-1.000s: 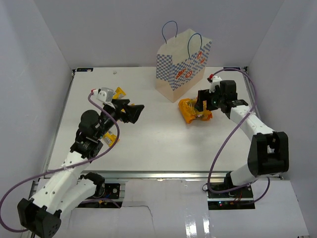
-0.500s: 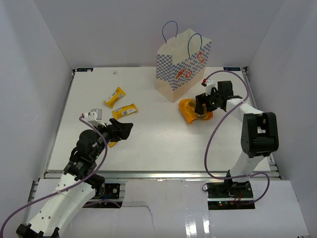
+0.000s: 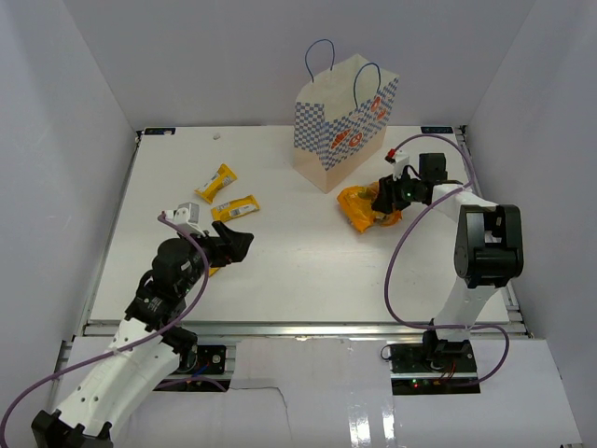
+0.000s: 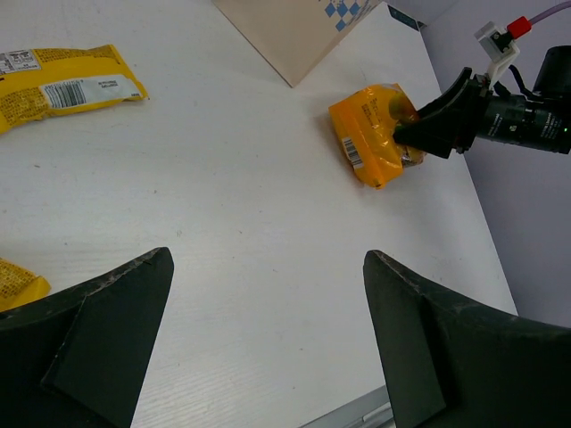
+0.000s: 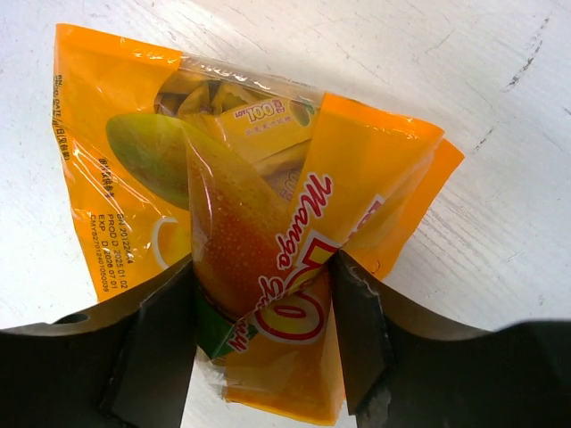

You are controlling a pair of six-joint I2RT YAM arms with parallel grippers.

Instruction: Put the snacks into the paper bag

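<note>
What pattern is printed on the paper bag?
The paper bag is tan with blue-and-white checks and orange-red round logos; the top view shows it best.

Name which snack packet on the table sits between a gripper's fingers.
The orange mango packet beside the paper bag, pinched by the right gripper; the yellow bars lie free.

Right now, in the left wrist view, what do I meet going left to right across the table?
In order: upper yellow bar → paper bag → right gripper. Skipped: orange pack, overlapping bag and gripper.
</note>
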